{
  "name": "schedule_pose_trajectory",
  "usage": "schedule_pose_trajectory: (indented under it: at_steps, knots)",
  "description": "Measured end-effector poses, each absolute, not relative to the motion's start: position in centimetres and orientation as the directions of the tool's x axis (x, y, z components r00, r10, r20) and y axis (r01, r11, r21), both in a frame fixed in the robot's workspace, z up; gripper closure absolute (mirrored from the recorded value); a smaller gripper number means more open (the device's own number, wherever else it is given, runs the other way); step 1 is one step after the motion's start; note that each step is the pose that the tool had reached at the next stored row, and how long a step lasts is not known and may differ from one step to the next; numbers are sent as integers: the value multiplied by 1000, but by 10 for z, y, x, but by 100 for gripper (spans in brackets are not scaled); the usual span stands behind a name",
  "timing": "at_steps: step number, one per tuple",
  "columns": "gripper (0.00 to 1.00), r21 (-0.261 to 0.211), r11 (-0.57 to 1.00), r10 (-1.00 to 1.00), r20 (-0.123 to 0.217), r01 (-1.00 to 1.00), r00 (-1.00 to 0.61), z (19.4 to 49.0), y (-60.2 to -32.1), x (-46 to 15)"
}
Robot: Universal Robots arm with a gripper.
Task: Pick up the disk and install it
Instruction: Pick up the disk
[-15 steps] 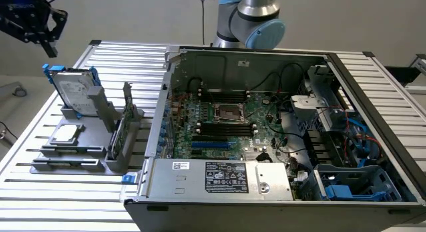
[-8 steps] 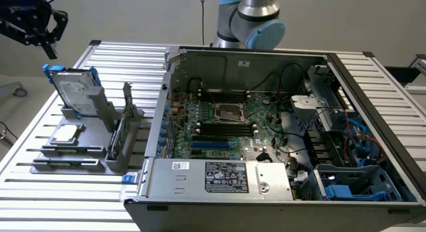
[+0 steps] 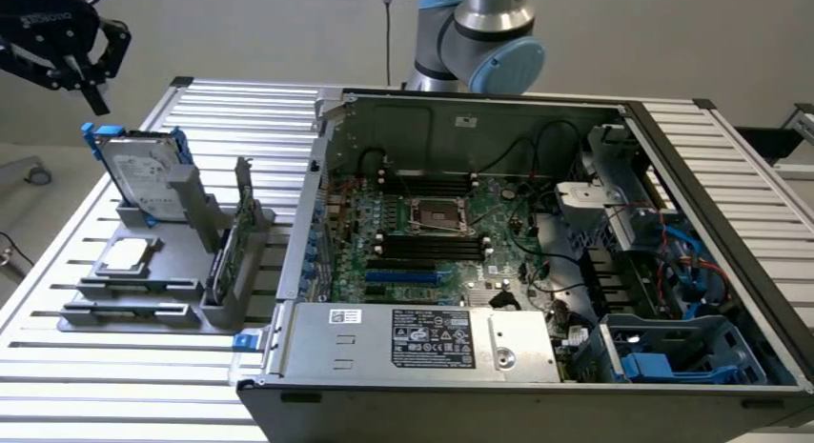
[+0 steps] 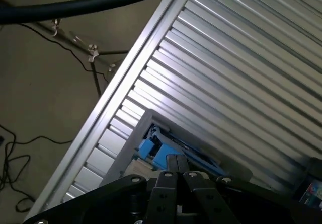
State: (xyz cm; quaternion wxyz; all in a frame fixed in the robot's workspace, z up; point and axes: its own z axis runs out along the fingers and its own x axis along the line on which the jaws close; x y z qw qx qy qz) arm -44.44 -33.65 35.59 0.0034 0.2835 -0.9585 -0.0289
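Note:
The disk (image 3: 137, 169) stands upright on edge in a grey holder (image 3: 140, 291) on the slatted table, at the exterior view's left. It is silver-grey with a white label and blue carrier rails. My black gripper (image 3: 98, 104) hangs just above and slightly behind the disk's top edge, apart from it, fingers pointing down and shut with nothing between them. In the wrist view the fingertips (image 4: 171, 164) sit close together over a blue rail of the disk (image 4: 155, 149) and the holder's grey edge (image 4: 135, 142).
An open computer case (image 3: 334, 176) lies on the table with its motherboard (image 3: 433, 238) exposed. A blue drive bay (image 3: 661, 362) sits at its front right corner, a grey power supply box (image 3: 420, 338) at the front. The holder also carries a small square chip (image 3: 128, 255) and an upright card (image 3: 236, 233).

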Motion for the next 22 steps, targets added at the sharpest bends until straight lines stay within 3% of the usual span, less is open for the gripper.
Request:
schedule_pose_trajectory:
  at_steps: [22]
  knots:
    - [89,38,567,-822,-28,-823,-569,356,-337,-444]
